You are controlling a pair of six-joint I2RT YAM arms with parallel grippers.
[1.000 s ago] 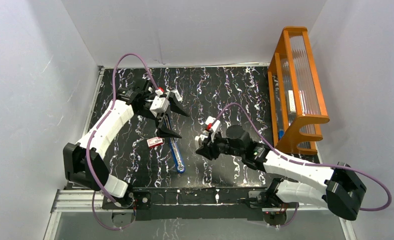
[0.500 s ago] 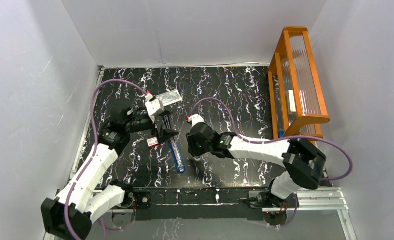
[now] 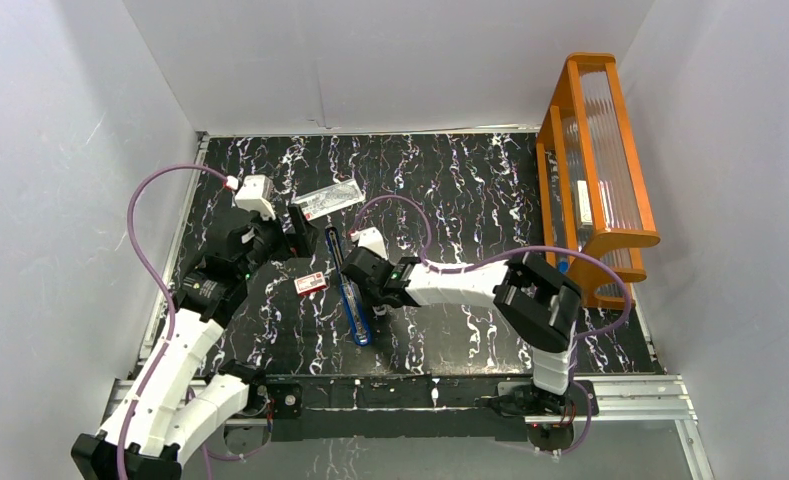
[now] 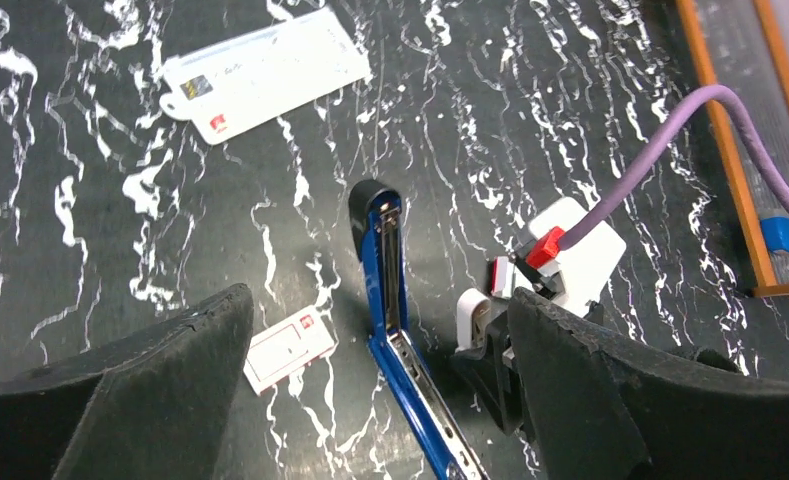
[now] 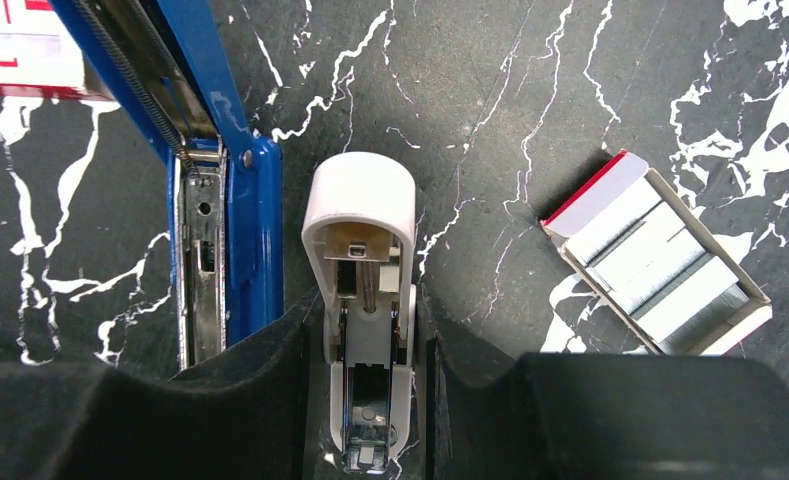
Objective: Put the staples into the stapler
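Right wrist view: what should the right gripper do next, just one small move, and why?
Probably open the jaws of the right gripper and let go of the white plastic part. They clamp that part, while the staples lie in their open tray beside it and the stapler is hinged open with its rail exposed. The left gripper hangs open above.

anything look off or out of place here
The tray of staples lies open, on the far side of the stapler from its sleeve. The stapler lies hinged open, rail bared. The right gripper pinches a white plastic piece, not staples.
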